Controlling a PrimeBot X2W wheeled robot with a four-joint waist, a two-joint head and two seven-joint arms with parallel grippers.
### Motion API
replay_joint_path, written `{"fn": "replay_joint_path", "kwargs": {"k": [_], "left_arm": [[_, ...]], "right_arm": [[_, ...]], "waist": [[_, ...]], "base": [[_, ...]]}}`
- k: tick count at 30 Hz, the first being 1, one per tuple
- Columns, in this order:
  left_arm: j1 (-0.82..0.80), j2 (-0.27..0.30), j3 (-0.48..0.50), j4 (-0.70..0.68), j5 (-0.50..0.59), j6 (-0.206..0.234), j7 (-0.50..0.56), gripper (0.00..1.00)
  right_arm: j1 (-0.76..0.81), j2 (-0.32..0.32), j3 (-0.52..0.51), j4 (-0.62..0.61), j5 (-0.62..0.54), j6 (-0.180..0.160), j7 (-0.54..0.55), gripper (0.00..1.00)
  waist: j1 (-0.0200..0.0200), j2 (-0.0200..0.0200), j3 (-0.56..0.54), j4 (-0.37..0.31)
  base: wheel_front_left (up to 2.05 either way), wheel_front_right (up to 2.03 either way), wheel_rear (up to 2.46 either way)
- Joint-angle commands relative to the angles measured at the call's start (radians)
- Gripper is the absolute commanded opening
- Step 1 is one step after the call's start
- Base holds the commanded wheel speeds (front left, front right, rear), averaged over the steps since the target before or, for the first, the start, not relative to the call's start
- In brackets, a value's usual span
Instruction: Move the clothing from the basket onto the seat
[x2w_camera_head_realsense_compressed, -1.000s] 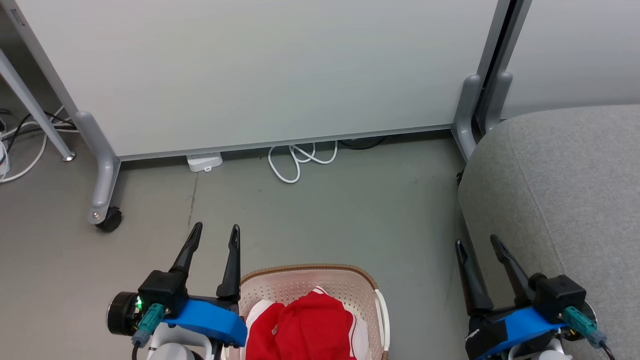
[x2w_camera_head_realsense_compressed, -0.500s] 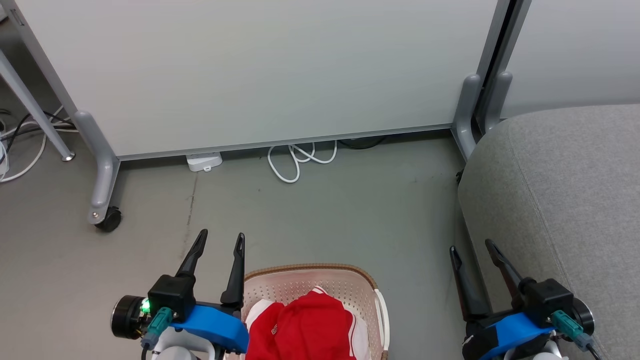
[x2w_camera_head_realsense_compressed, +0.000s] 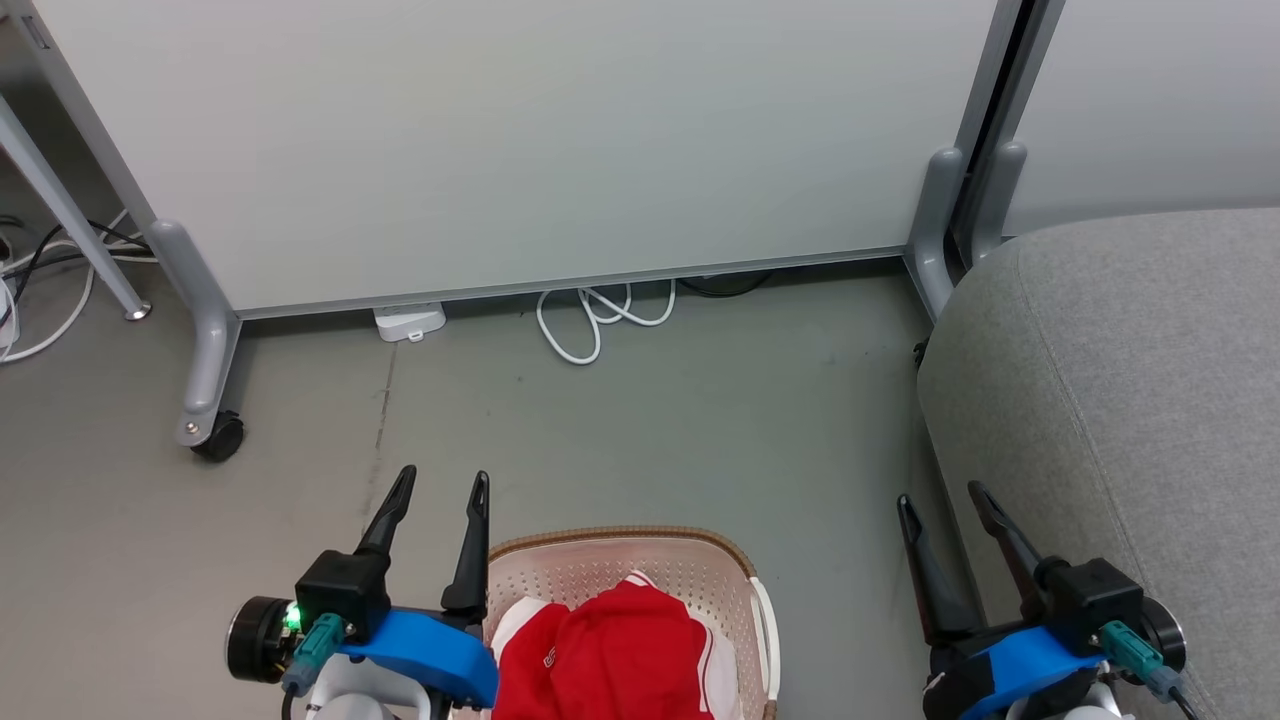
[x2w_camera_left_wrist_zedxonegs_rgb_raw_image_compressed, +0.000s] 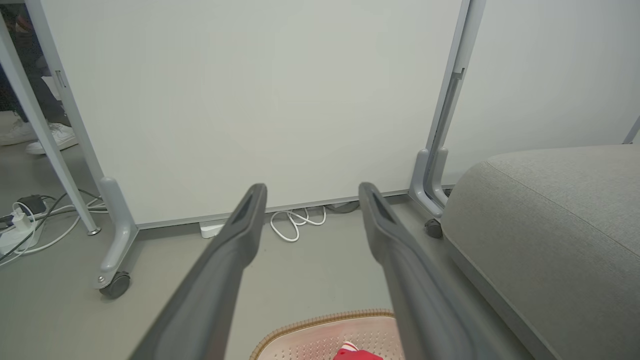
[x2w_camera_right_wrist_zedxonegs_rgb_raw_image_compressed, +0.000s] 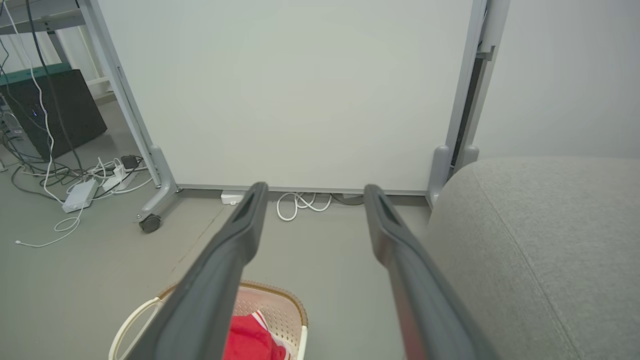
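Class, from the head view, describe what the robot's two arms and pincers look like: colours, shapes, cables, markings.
The left pincer and right pincer each have two long, dark, tapering fingers on a black block, set on a bright blue mount. A teal plug with a dark cable sits at each wrist; a green light glows on the left.

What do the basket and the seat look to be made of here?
The basket: looks like cream plastic, matte, punched with small holes; its brown rim looks woven, perhaps only moulded. The seat: grey woven fabric upholstery, flecked, with a stitched seam.
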Motion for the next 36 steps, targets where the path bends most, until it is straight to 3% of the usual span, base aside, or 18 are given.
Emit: {"fn": "replay_joint_path", "kwargs": {"k": [1, 10, 23, 36], "left_arm": [[-0.012, -0.001, -0.001, 0.003, -0.001, -0.005, -0.005, 1.00], [-0.080, 0.026, -0.068, 0.061, -0.002, -0.005, -0.005, 1.00], [-0.297, 0.095, -0.226, 0.232, -0.038, -0.005, -0.004, 1.00], [-0.520, 0.122, -0.473, 0.472, -0.108, -0.005, -0.004, 1.00]], "right_arm": [[-0.009, -0.005, 0.003, 0.003, 0.000, 0.000, -0.003, 1.00], [-0.034, -0.005, 0.009, -0.008, -0.006, 0.000, -0.003, 1.00], [-0.127, -0.004, 0.000, -0.051, -0.007, 0.000, -0.002, 1.00], [-0.225, -0.004, -0.011, -0.103, -0.016, 0.000, -0.002, 1.00]], "waist": [[0.0000, 0.0000, 0.001, -0.001], [0.0000, 0.0000, 0.046, -0.026], [0.0000, 0.0000, 0.217, -0.094], [0.0000, 0.0000, 0.421, -0.127]], "base": [[0.00, 0.00, 0.00], [0.00, 0.00, 0.00], [0.00, 0.00, 0.00], [0.00, 0.00, 0.00]]}}
